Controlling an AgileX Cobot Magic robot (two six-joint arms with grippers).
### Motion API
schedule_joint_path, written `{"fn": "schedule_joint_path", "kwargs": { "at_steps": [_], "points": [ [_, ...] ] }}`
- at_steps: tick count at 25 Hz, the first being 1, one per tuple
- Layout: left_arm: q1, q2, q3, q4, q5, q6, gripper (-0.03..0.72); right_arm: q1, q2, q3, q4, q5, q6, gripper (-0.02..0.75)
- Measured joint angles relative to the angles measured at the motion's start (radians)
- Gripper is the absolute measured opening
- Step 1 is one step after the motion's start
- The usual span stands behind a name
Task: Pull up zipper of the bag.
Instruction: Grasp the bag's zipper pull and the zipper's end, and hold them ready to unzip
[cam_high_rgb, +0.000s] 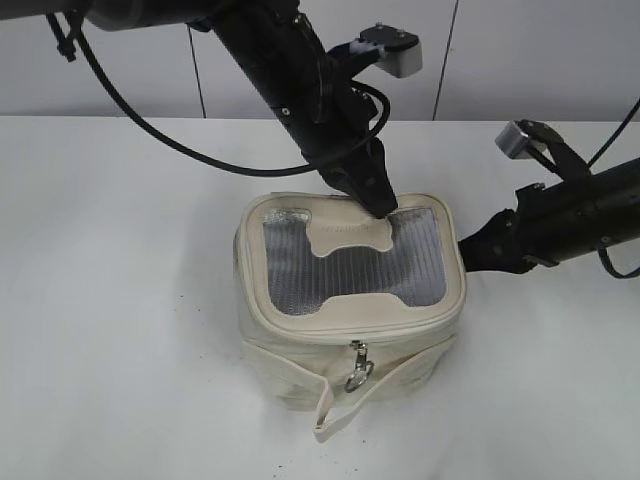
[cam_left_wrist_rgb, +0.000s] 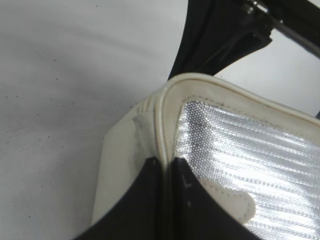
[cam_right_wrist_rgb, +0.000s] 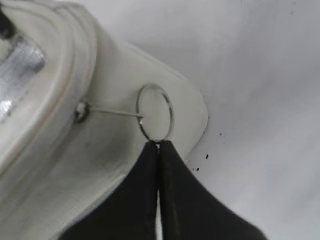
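So the right hand (cam_right_wrist_rgb: 159, 144) is clenched tight on the bottom edge of the round ring (cam_right_wrist_rgb: 155, 112) at the end of a thin silver pull, on the bag's side. That ring is thin smooth wire, so I'd guess it's slippery and could twist out of the pinch; gripping deeper across the ring, or the pull's shank nearer the slider, looks safer to me.

The left hand (cam_left_wrist_rgb: 165, 161) is nearly closed too, pinching the raised piping on the lid rim at the back corner, which should brace things.

The bag (cam_high_rgb: 275, 330) sits mid worktop (cam_high_rgb: 120, 300), a small boxy cream thing with a silvery ribbed lid. It looks light and soft-sided, so without that brace it'd probably slide or buckle when tugged. The zipper (cam_high_rgb: 300, 338) runs around the lid rim, and a second pull (cam_high_rgb: 358, 366) dangles at the front, untouched.
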Motion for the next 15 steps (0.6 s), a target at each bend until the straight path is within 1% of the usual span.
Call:
{"fn": "schedule_joint_path", "kwargs": {
  "at_steps": [9, 15],
  "points": [
    [0.000, 0.000, 0.000, 0.000, 0.000, 0.000, 0.039, 0.001, -0.059, 0.000, -0.122, 0.024, 0.101, 0.005],
    [0.000, 0.000, 0.000, 0.000, 0.000, 0.000, 0.039, 0.001, -0.078, 0.000, -0.176, 0.025, 0.112, 0.014]
  ]
}}
